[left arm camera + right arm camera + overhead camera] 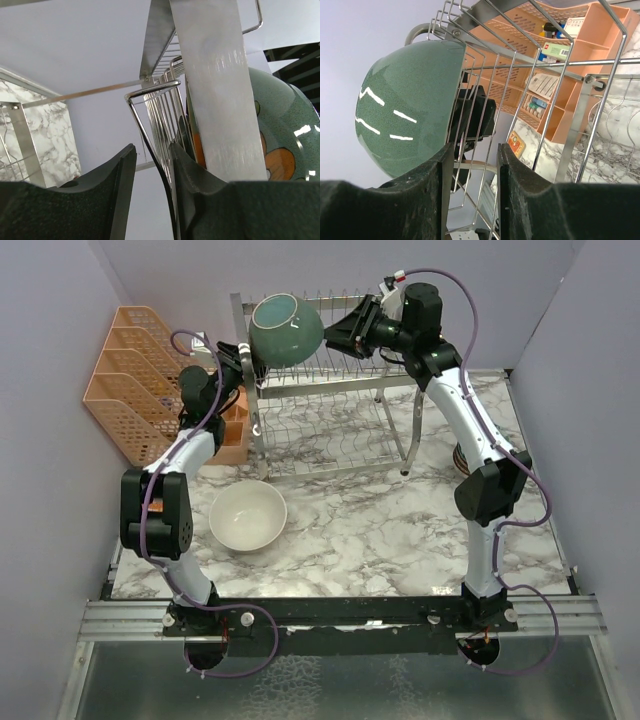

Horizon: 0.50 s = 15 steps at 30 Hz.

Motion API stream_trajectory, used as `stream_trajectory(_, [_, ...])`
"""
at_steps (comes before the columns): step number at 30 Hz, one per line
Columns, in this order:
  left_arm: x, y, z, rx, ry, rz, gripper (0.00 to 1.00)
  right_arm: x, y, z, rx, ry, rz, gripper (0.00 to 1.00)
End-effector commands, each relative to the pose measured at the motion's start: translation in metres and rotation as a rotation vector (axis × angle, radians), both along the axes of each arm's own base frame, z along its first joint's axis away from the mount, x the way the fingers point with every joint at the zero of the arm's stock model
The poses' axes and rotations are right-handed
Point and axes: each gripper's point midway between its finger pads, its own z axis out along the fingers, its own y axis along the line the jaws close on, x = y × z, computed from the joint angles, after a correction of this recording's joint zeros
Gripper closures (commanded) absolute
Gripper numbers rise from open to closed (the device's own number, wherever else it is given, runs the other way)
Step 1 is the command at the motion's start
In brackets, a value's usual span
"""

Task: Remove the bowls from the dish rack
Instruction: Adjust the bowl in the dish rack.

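Top external view: the dish rack stands at the back of the marble table, with an orange organizer to its left. A teal bowl sits tilted on the rack's upper tier. The right gripper is at the bowl's right side, and the left gripper is at the rack's left end, just below the bowl. A cream bowl rests upright on the table in front of the rack, near the left arm.

Left wrist view: the left gripper's jaws stand apart with a narrow gap, and nothing is clamped between them. A thin rack wire runs down behind the gap. A flat steel post of the rack rises just beyond the fingers. Behind it shows the bowl's speckled green surface with orange patches.

Right wrist view: the right gripper's jaws are also apart, with rack wires visible through the gap. The teal bowl bulges just above the left-hand finger. Whether the finger touches the bowl cannot be told.
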Motion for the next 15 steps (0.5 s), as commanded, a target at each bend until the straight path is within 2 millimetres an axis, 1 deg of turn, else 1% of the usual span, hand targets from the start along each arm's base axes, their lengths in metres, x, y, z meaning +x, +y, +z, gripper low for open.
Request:
stream_trajectory(1, [-0.035, -0.051, -0.027, 0.122, 0.034, -0.209, 0.64, -0.149, 0.093, 0.017, 0.226, -0.221, 0.752, 0.73])
stream_trajectory(3, [-0.029, -0.045, -0.036, 0.136, 0.060, -0.199, 0.65, -0.149, 0.094, 0.014, 0.224, -0.215, 0.752, 0.73])
stream_trajectory(6, [-0.021, -0.042, -0.045, 0.149, 0.080, -0.198, 0.65, -0.147, 0.094, 0.011, 0.220, -0.217, 0.747, 0.74])
stream_trajectory(8, [-0.015, -0.044, -0.046, 0.156, 0.082, -0.203, 0.65, -0.144, 0.094, 0.007, 0.211, -0.218, 0.738, 0.75])
stream_trajectory(14, [0.003, -0.050, -0.064, 0.176, 0.115, -0.237, 0.65, -0.132, 0.097, -0.009, 0.183, -0.212, 0.696, 0.76])
stream_trajectory(15, [0.007, -0.050, -0.065, 0.178, 0.115, -0.239, 0.65, -0.130, 0.098, -0.012, 0.180, -0.206, 0.692, 0.76])
